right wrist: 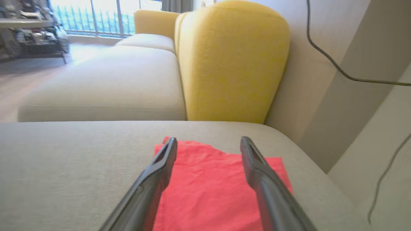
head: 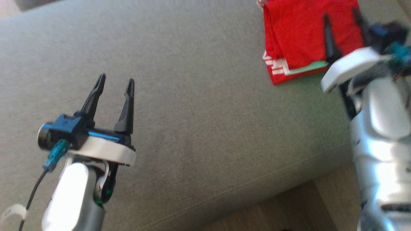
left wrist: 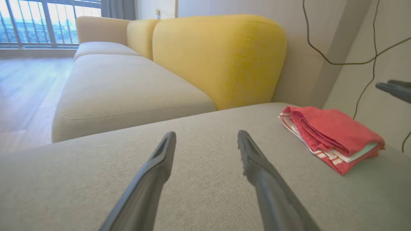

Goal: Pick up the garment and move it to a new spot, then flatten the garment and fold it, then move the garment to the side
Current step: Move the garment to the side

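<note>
Both spread and empty, right pincer (head: 341,14) over folded red garment (head: 298,35), left pincer (head: 116,78) well apart

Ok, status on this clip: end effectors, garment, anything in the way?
Left end effector open, empty, over seat cushion. Right end effector open above the garment, not gripping. Garment folded, lying far right on the cushion. Nothing blocking.

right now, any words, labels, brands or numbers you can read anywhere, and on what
None: no readable text in any view.
The folded red garment shows white stripes and a pale green edge, no lettering.
The grey sofa cushion, the yellow backrest, the left gripper and the blurred right gripper show no legible marks.
</note>
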You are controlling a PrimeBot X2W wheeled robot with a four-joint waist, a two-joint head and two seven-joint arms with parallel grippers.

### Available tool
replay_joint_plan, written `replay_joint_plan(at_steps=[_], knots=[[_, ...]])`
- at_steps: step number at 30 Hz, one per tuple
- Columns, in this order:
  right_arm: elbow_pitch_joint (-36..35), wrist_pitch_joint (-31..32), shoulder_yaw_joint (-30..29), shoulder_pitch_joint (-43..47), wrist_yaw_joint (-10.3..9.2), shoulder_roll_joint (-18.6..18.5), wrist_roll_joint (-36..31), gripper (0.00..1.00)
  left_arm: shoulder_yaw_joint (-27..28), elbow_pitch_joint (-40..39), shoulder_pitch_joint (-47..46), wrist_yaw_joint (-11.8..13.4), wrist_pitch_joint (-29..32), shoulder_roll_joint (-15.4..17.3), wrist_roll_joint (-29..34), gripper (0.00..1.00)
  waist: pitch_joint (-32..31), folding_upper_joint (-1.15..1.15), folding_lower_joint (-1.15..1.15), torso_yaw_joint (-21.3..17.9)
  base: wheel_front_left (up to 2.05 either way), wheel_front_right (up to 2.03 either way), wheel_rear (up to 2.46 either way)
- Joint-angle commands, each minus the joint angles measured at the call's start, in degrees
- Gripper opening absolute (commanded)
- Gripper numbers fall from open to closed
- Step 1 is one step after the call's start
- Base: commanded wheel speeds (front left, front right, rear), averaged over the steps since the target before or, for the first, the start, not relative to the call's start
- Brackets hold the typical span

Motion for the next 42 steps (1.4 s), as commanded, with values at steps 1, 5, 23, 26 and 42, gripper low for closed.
replay_joint_plan(at_steps=[1,5,23,26,42], knots=[[-2.72,-0.51,2.43,0.36,-0.02,0.48,1.1,1.0,2.6,-2.41,-0.55,0.36,-0.56,0.39,-0.29,1.0,-3.78,0.0,0.01,2.62,0.0,0.0,0.0],[-8.28,-0.52,10.88,7.44,-0.02,0.53,6.48,1.0,5.96,-3.44,3.89,0.93,-0.57,-2.26,-0.68,1.0,-7.73,0.0,0.01,5.09,0.0,0.0,0.0],[-24.66,-0.53,14.42,33.65,-0.02,0.55,14.47,1.0,15.72,-9.1,20.89,-0.26,-0.59,-7.37,1.68,1.0,-17.78,0.0,0.01,12.44,0.0,0.0,0.0],[-25.6,-0.53,14.05,35.02,-0.02,0.55,14.61,1.0,15.37,-10.06,21.88,0.4,-0.59,-7.4,1.17,1.0,-17.91,0.0,0.01,12.73,0.0,0.0,0.0],[-27.43,-0.53,13.52,36.5,-0.02,0.55,15.76,1.0,14.28,-9.69,22.68,-0.39,-0.59,-7.42,-0.5,1.0,-17.89,0.0,0.01,13.65,0.0,0.0,0.0]])
